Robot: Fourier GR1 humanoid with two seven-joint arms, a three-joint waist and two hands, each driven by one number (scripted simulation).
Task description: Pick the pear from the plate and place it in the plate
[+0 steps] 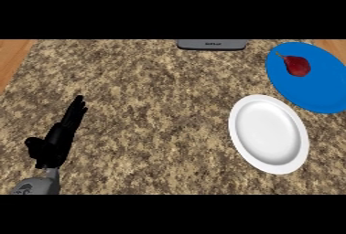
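Observation:
A dark red pear (296, 65) lies on the blue plate (317, 91) at the far right of the counter, towards the plate's far side. Nearer and to the left of it sits a white plate (268, 133) with nothing on it. My left hand (57, 141) rests at the lower left, open with its fingers straight and pointing away, far from both plates. No part of my right hand or its forearm shows in the head view.
A grey appliance (211, 44) sits at the counter's far edge, centre. The speckled stone counter (148, 100) has wooden strips at its far left and far right corners.

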